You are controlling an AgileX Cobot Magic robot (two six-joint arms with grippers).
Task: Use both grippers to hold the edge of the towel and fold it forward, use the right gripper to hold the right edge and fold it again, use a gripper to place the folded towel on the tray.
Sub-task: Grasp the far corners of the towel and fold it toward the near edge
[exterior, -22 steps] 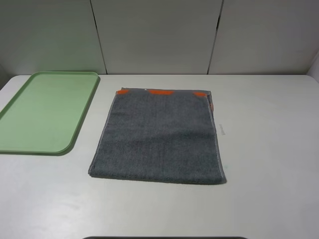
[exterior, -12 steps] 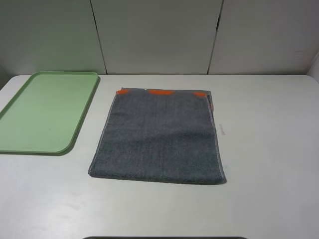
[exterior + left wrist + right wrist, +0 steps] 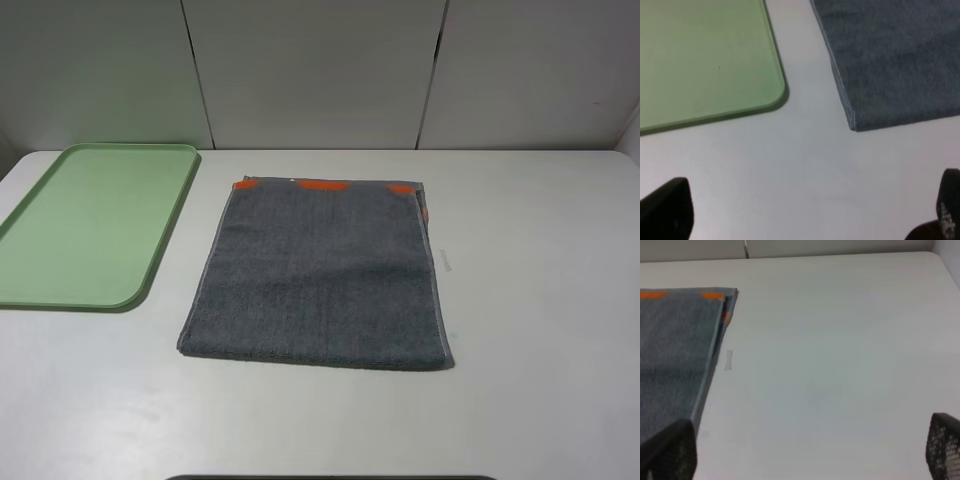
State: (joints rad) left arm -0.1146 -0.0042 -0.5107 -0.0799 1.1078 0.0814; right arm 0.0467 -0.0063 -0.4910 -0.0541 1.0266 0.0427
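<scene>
Even soft light, faint shadows; wrist views slightly blurred, perhaps.

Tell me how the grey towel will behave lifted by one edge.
The towel is probably floppy: terry cloth lying flat, so it should droop. Its doubled layers, seen along the right edge, may slip apart. Its fuzzy nap likely resists sliding.
</scene>
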